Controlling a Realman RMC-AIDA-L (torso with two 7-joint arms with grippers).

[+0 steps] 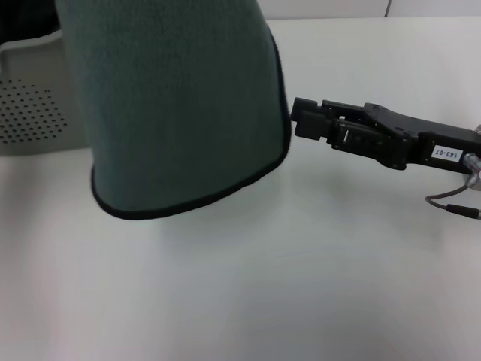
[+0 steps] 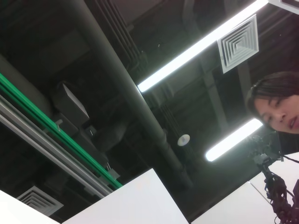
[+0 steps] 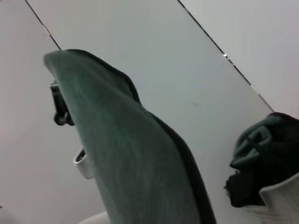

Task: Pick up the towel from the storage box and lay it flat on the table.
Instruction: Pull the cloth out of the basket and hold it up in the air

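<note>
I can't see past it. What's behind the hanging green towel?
The towel hides most of the storage box; only its perforated side shows. The box's inside is covered there.

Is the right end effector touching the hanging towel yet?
Cannot tell. In the head view the right end effector tip meets the towel edge in the image, but no view plainly shows contact or a gap.

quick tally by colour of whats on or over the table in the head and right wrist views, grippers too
dark green: 2, the hanging towel and a bunched cloth in the storage box
light grey: 1, the storage box
black: 2, the right gripper beside the towel's edge and the left gripper
white: 1, the table
total: 6
The left gripper is partly in view behind the towel.
</note>
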